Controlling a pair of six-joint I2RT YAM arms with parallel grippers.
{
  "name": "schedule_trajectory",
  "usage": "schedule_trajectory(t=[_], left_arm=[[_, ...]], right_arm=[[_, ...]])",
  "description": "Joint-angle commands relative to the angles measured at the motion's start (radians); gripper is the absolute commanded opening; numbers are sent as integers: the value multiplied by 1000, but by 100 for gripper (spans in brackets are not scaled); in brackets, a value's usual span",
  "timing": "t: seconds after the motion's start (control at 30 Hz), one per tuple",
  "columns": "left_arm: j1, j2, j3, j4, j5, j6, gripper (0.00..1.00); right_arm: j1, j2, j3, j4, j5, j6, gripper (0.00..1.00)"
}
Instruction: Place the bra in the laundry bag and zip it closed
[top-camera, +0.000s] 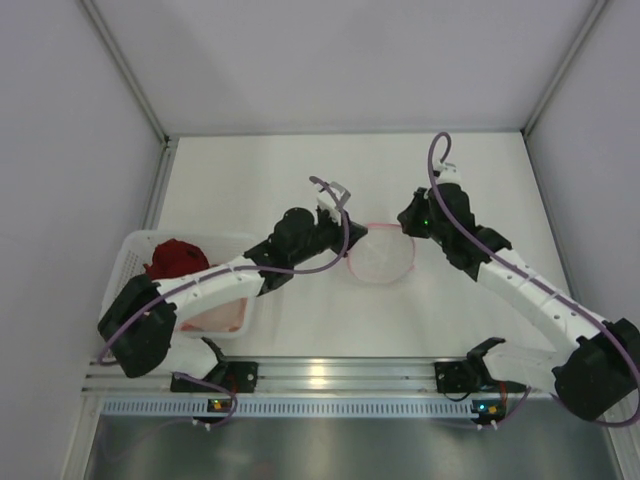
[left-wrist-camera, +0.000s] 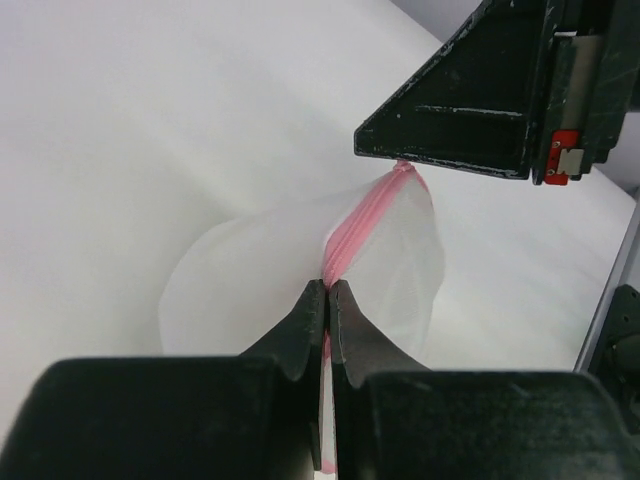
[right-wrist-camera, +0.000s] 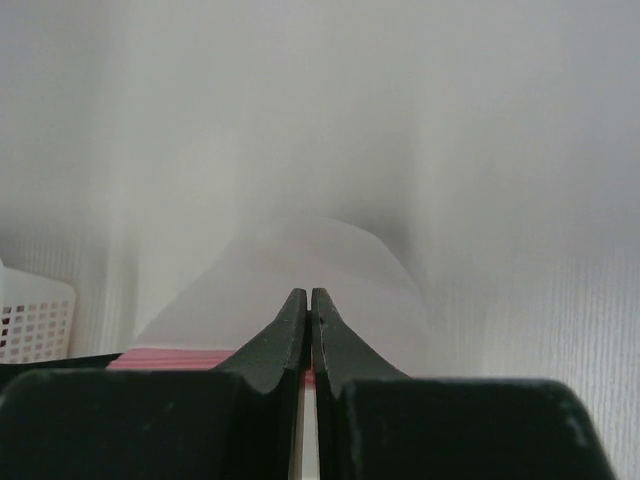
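The laundry bag (top-camera: 380, 257), domed at mid-table and looking empty, is pinched at its pink zip (left-wrist-camera: 362, 222) by the tightly closed left claw (left-wrist-camera: 327, 285) and right claw (right-wrist-camera: 308, 293); zip completion cannot be told.

LIGHT: bright, diffuse, from overhead | SHADOWS: soft-edged, faint grey on tabletop (top-camera: 240, 180) | GLARE: specular patch on metal rail (top-camera: 320, 375) | LEFT WRIST: tabletop washed out to near-white, left pincer (left-wrist-camera: 327, 292) dark, foreground soft | RIGHT WRIST: hazy, low contrast, background blurred, right pincer (right-wrist-camera: 309, 300) in near-silhouette
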Motion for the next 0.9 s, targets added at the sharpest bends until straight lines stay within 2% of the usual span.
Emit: schedule_trajectory(t=[0.0, 0.2, 0.4, 0.5, 0.53, 0.6, 0.63, 0.7, 0.77, 0.87], left_arm=[[6, -113, -65, 109, -126, -81, 0], [6, -275, -215, 109, -211, -143, 0], [6, -328, -278, 99, -137, -138, 2], [6, -328, -247, 21, -64, -114, 16], [6, -326, -235, -2, -47, -101, 26], [6, -329, -183, -105, -51, -56, 37], [6, -331, -136, -139, -69, -37, 54], [6, -334, -88, -240, -105, 12, 68], [7, -331, -27, -282, -173, 46, 78], [23, -294, 68, -346, -232, 93, 86]], right_arm=[[5, 12, 35, 70, 10, 26, 0], [4, -11, -59, 113, -12, 70, 0], [4, -23, -153, 248, -99, 66, 0], [9, 0, -127, 300, -148, 32, 0], [9, 8, -116, 308, -153, 23, 0], [15, 28, -81, 329, -199, -11, 0], [17, 35, -68, 329, -214, -19, 0], [21, 52, -29, 340, -245, -51, 0], [21, 67, -9, 351, -265, -72, 0], [23, 87, 31, 351, -291, -97, 0]])
